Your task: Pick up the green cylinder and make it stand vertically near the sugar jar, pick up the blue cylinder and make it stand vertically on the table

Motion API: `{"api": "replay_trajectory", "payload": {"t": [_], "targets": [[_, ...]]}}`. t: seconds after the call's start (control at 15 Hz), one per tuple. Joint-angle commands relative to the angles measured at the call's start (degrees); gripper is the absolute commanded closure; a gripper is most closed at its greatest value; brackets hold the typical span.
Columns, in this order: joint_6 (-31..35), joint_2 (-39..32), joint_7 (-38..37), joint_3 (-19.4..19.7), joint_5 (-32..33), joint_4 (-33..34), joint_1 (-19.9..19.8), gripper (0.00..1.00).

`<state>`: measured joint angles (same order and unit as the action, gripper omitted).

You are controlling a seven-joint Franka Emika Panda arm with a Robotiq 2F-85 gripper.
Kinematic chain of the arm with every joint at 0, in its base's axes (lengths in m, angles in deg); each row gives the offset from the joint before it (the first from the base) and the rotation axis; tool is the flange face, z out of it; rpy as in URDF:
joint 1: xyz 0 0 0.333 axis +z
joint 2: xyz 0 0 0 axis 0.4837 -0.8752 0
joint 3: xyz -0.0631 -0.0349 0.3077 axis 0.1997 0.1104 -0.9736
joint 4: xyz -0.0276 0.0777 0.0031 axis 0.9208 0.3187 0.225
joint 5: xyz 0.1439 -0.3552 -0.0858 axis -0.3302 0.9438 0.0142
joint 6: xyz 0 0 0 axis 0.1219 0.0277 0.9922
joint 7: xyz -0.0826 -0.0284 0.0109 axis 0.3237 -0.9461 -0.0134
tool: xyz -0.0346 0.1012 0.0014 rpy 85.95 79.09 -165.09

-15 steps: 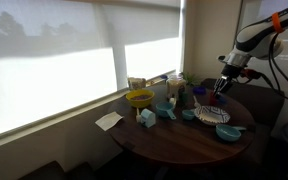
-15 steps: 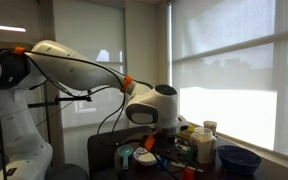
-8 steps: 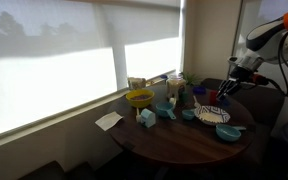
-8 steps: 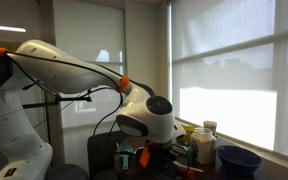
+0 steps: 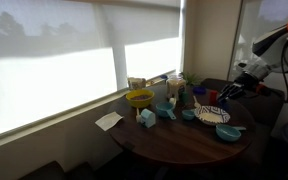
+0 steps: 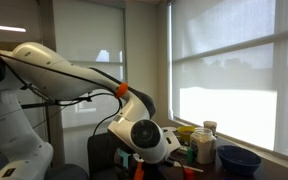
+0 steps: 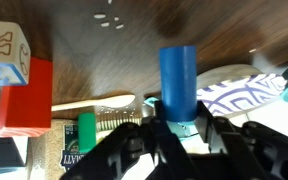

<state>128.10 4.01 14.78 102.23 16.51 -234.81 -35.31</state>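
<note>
In the wrist view the blue cylinder [image 7: 178, 80] stands on end between my gripper's [image 7: 179, 126] fingers, which are shut on its lower end above the dark wooden table [image 7: 114, 55]. The green cylinder [image 7: 87, 132] stands upright to the left, next to a labelled container [image 7: 71, 156] that may be the sugar jar. In an exterior view the gripper [image 5: 226, 90] hangs over the right edge of the round table [image 5: 179, 143]. In an exterior view the arm's wrist [image 6: 148, 139] hides the gripper.
A red block [image 7: 27, 98], a pictured wooden cube [image 7: 6, 55], a wooden spoon [image 7: 96, 101] and a blue-patterned plate [image 7: 240, 92] lie near the gripper. A yellow bowl [image 5: 139, 98], a blue bowl [image 5: 229, 131] and jars [image 6: 204, 140] crowd the table.
The arm has barely shifted while its wrist turned, with the gripper staying shut on the blue cylinder.
</note>
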Motion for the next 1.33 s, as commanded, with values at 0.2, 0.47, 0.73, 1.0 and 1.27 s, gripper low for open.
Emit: {"api": "replay_trajectory", "payload": {"t": [0.2,0.47,0.73,1.0,1.27], "targets": [[1.92,1.65,12.88,-1.00,-15.24,-4.17,-2.90,0.92],[0.84,0.78,18.35,-1.97,-22.61,-5.03,-4.24,0.92],[0.15,0.09,21.60,-3.35,-28.34,-6.52,-5.13,0.92],[0.19,-0.24,24.50,-4.43,-32.06,-7.39,-5.91,0.92],[-4.03,-1.54,26.49,-3.93,-31.39,-7.43,-7.07,0.92]]}}
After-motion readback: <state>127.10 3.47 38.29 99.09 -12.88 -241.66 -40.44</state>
